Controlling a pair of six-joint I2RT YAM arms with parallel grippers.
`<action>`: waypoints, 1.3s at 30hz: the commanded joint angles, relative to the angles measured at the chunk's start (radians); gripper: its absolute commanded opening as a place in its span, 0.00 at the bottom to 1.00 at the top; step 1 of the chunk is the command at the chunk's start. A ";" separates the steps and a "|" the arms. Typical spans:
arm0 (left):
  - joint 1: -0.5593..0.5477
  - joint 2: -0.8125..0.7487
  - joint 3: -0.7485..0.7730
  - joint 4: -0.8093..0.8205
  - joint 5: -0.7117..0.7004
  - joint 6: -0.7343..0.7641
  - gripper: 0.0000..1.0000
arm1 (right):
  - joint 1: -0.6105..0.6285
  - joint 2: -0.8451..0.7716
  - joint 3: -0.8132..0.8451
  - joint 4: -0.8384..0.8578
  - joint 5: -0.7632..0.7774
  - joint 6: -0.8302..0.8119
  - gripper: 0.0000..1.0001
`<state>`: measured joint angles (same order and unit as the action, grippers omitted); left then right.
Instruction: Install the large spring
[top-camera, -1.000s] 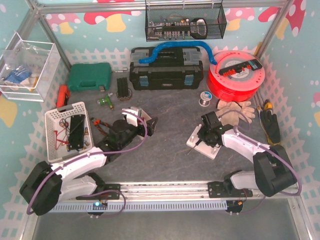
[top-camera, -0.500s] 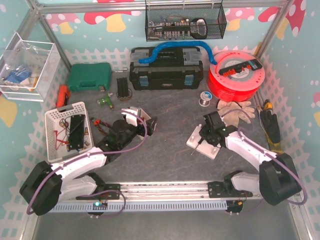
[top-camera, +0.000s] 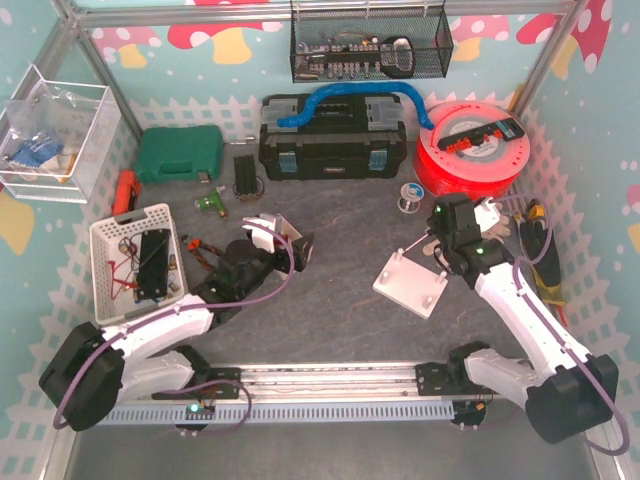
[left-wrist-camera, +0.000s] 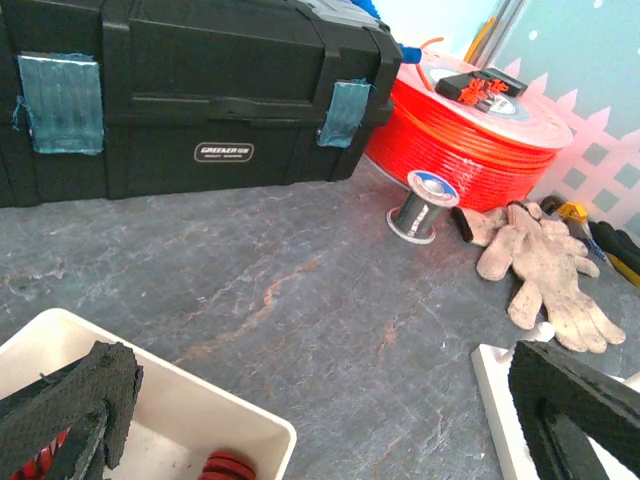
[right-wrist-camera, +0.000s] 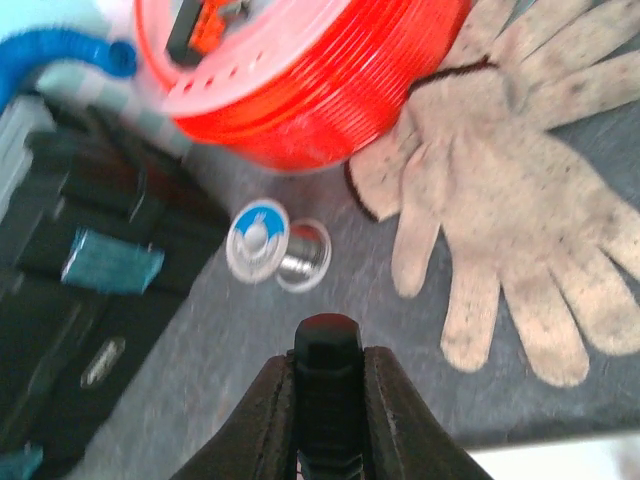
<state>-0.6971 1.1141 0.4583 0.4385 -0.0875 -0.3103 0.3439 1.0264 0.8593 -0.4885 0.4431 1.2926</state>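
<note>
A white base plate (top-camera: 410, 283) with short posts lies on the table; its edge shows in the left wrist view (left-wrist-camera: 497, 395). A red coil spring (left-wrist-camera: 226, 467) lies in a small white box (left-wrist-camera: 190, 392), below and between my left fingers. My left gripper (top-camera: 292, 245) is open and empty over that box (top-camera: 283, 232); it also shows in the left wrist view (left-wrist-camera: 320, 425). My right gripper (top-camera: 441, 222) is raised behind the plate, near the gloves. It is shut on a black tool handle (right-wrist-camera: 326, 385) with a reddish end, gripper shown in its wrist view (right-wrist-camera: 327, 368).
Work gloves (top-camera: 472, 215) and a solder spool (top-camera: 408, 199) lie behind the plate. A red filament reel (top-camera: 472, 150) and a black toolbox (top-camera: 332, 145) stand at the back. A white basket (top-camera: 108, 235) with parts stands at the left, a green case (top-camera: 178, 153) behind it.
My right gripper has lifted off the white plate and moved back and right toward the gloves, with the tool in it. The left arm has not moved.
</note>
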 joint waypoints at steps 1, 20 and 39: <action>-0.009 -0.008 -0.013 -0.003 -0.009 0.007 0.99 | -0.084 0.052 -0.008 0.104 0.040 0.084 0.13; -0.008 0.039 0.011 -0.030 -0.072 0.013 0.99 | -0.252 0.600 -0.014 0.429 -0.143 0.259 0.21; 0.108 0.234 0.413 -0.585 -0.179 -0.811 0.66 | -0.237 0.506 0.181 0.194 -0.390 -0.493 0.85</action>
<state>-0.6315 1.2961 0.7975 0.0586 -0.3641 -0.8200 0.0685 1.5719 1.0180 -0.1825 0.1116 1.0264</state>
